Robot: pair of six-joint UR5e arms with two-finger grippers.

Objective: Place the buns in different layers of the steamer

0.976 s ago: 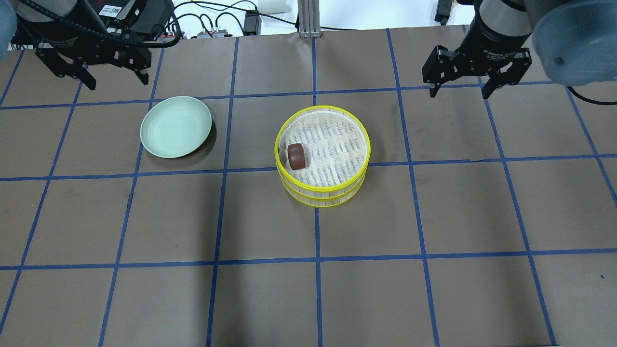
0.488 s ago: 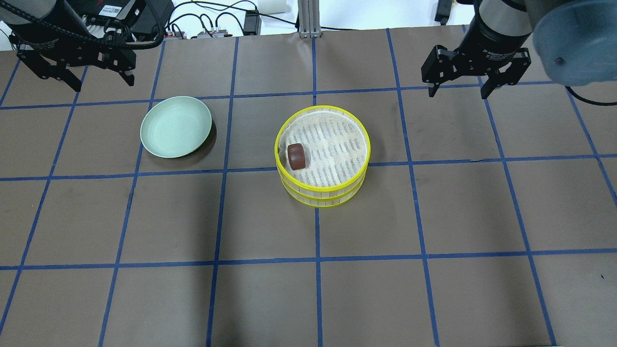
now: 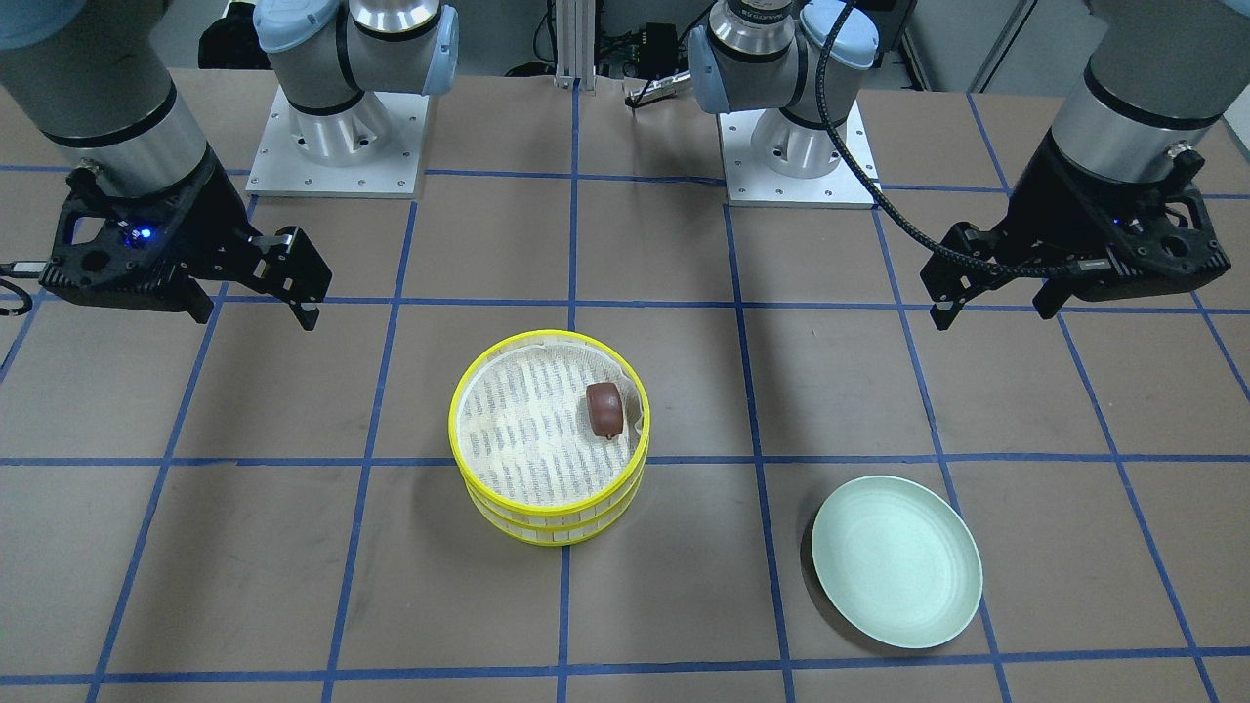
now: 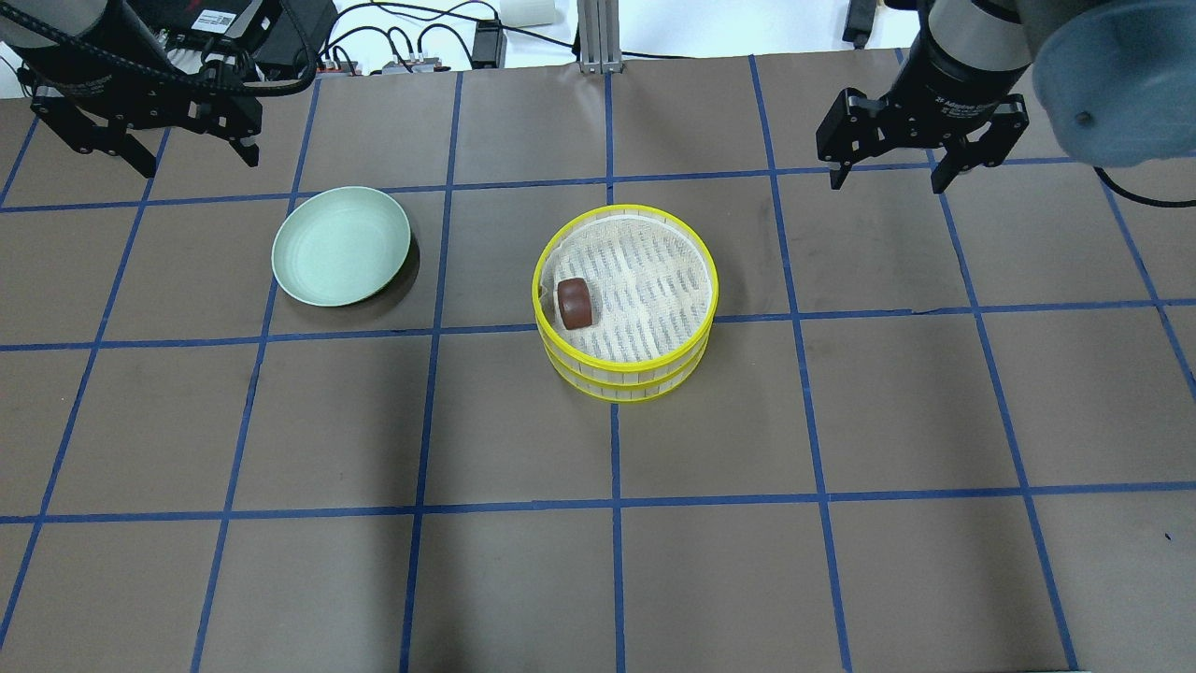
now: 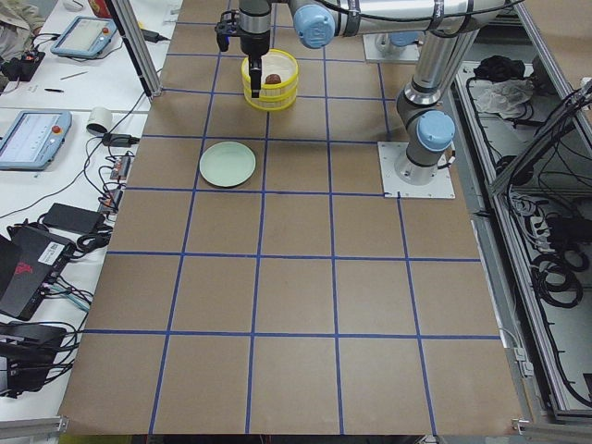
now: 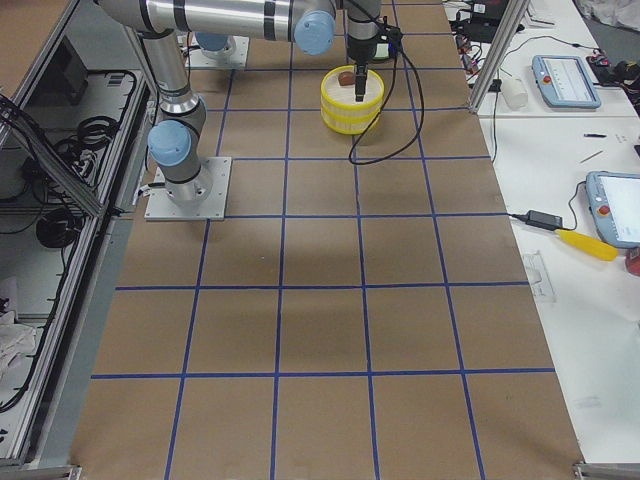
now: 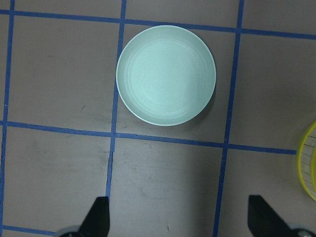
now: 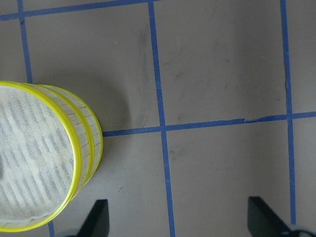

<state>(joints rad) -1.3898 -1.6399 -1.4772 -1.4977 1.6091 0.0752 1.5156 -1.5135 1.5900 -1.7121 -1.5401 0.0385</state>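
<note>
The two steamer layers (image 4: 624, 369) (image 3: 547, 513) stand stacked at the table's middle, yellow-rimmed, with white mesh. The dark reddish-brown bun (image 4: 574, 303) (image 3: 604, 408) lies in the top layer by its rim. The cream-white bun is hidden. My left gripper (image 4: 146, 156) (image 3: 994, 305) is open and empty, high above the table beyond the plate. My right gripper (image 4: 885, 173) (image 3: 256, 310) is open and empty, raised off to the stack's far right. The stack's edge shows in the right wrist view (image 8: 74, 148).
An empty pale green plate (image 4: 341, 245) (image 3: 896, 559) (image 7: 166, 74) sits left of the stack. Cables and boxes lie past the table's far edge (image 4: 280, 37). Brown table with blue tape grid (image 4: 617, 495).
My left gripper moved slightly to the left, away from the plate, then held still. My right gripper barely shifted. Bun, stack and plate have not moved.
</note>
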